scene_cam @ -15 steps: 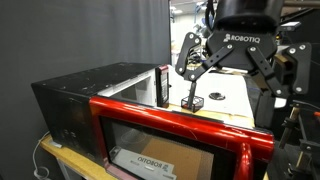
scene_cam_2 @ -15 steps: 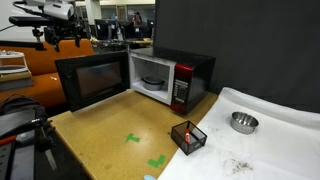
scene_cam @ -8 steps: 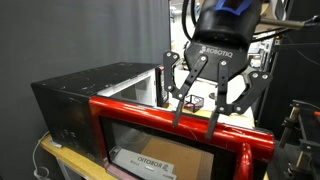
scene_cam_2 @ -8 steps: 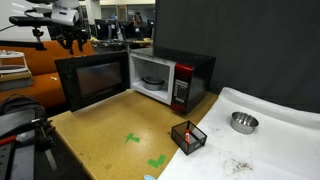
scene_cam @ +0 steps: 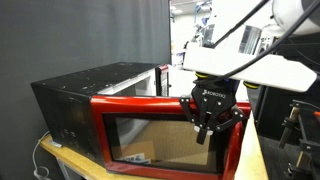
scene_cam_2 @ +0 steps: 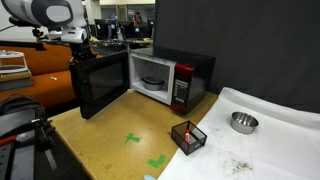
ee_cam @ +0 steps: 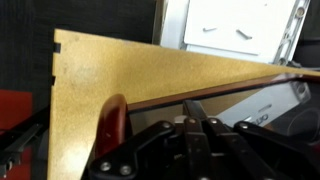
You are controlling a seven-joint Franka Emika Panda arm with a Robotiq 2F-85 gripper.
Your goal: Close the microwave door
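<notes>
The microwave has a black casing, and its cavity stands open. Its microwave door, a red frame around dark glass, hangs partly swung out in both exterior views. My gripper is shut with nothing between the fingers, pointing down in front of the door's outer face near the red handle edge. In the wrist view the shut fingers lie along the glass, with a red frame part to their left. From the far side, only my arm shows above the door.
The oven stands on a tan table with green tape marks. A small black wire cube and a metal bowl sit to the side, the bowl on a white cloth. A black curtain hangs behind.
My gripper has come down from above the door to its outer face and gone from open to shut. The door has swung part of the way toward the oven.
</notes>
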